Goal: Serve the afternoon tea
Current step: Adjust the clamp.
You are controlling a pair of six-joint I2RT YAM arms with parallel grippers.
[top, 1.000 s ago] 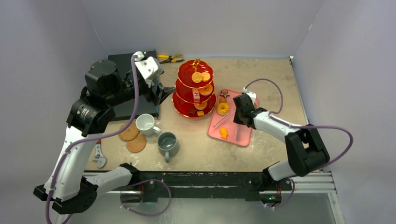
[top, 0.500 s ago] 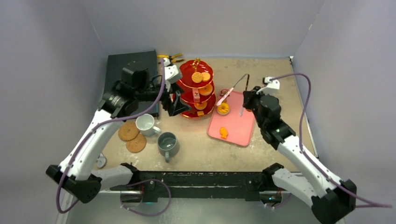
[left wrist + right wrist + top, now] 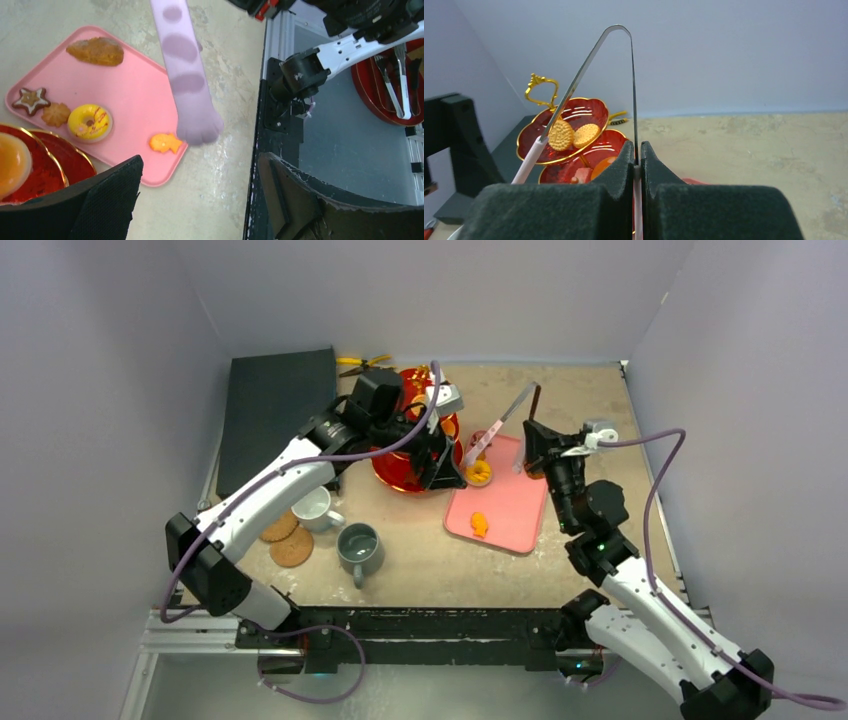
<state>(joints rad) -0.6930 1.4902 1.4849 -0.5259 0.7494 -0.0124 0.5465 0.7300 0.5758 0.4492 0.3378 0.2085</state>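
The red three-tier stand [image 3: 398, 468] stands at the table's back middle, mostly hidden by my left arm. The right wrist view shows its gold handle [image 3: 541, 87] and two round biscuits [image 3: 560, 135] on the top tier. My left gripper [image 3: 442, 472] is open and empty, between the stand and the pink tray [image 3: 510, 515]. The tray [image 3: 135, 85] holds a yellow donut [image 3: 90, 121], a fish biscuit [image 3: 163, 142], a star biscuit [image 3: 29, 98] and a brown pastry [image 3: 95, 51]. My right gripper [image 3: 530, 438] is shut on one arm of metal tongs [image 3: 508, 412] with pink tips, above the tray.
A white mug [image 3: 313, 505], a grey mug [image 3: 358, 548] and two cork coasters [image 3: 280, 536] sit at the front left. A dark slab [image 3: 270, 405] lies at the back left, with yellow-handled pliers [image 3: 360, 363] behind the stand. The table's front rail [image 3: 277, 115] lies well in front of my left gripper.
My left arm swung right from the slab across the stand's front. My right gripper lifted the tongs off the tray and rose, its arm drawn back and upright.
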